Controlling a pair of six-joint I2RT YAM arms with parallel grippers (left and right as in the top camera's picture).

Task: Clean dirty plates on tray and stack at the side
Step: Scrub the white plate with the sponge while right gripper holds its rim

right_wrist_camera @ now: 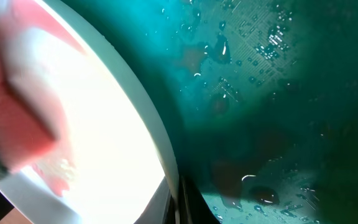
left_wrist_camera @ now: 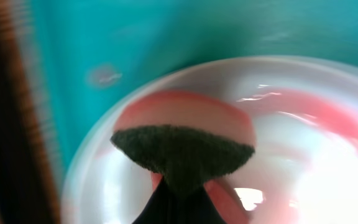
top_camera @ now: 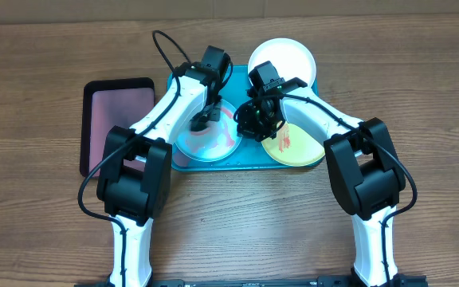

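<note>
A pale blue plate with red-orange smears lies on the left half of the teal tray. My left gripper is over it, shut on a sponge whose red soft side faces the plate. My right gripper is shut on this plate's right rim; the rim sits between its jaws. A smeared yellow-green plate lies on the tray's right half. At the tray's far right corner rests a white plate.
A smaller black tray with a pinkish inside lies left of the teal tray on the wooden table. Water drops cover the teal tray's floor.
</note>
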